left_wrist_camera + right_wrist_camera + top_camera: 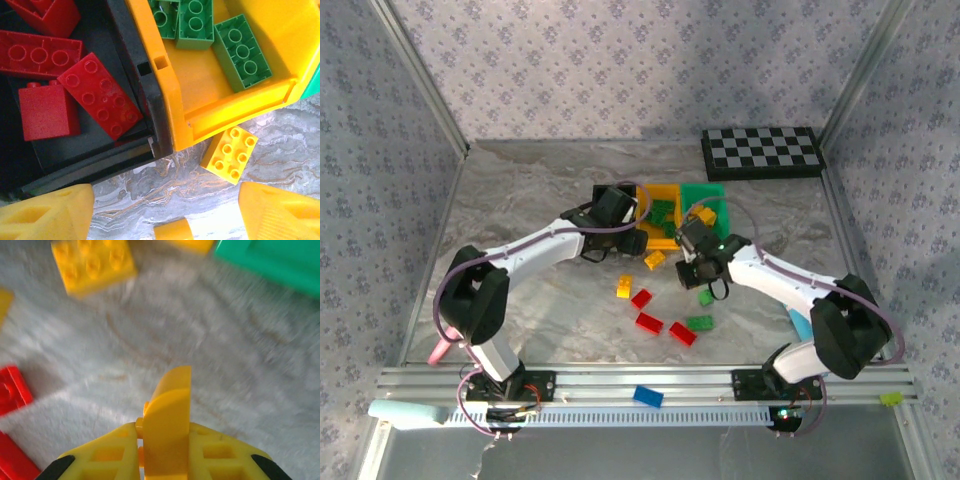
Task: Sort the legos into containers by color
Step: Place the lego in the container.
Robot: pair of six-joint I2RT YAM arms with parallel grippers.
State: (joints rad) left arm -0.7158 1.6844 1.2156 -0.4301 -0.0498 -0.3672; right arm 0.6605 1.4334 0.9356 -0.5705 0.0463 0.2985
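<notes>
**Right claw clamped on a yellow brick, left claw spread over the bins**

From where I stand, the marble table [520, 200] fills the enclosure, with a checkerboard [760, 152] at its far right corner. The left arm [530, 250] reaches in to the row of bins. The right arm [780, 285] bends in from the other side, with its wrist just short of them.

The three bins sit joined in a row mid-table. The black bin [127, 55] holds red legos [100, 95]. The yellow-orange bin [200, 85] holds green legos [242, 50] (the colours don't match there). The green bin [270, 260] ends the row on the right.

The left claw [165, 192] hangs over the near edge where the black and yellow-orange bins meet, its fingers spread wide apart. The right claw [164, 432] is pressed tight on the held yellow lego [167, 400], which is gripped edge-on above bare table; its wrist view is blurred.

The loose legos lie on the near side of the bins: a red one [649, 322], a green one [699, 323] and a yellow one [624, 287] among them. A stray yellow lego [229, 154] lies just beside the yellow-orange bin's near corner. A blue brick [647, 396] rests on the rail between the arm bases.
</notes>
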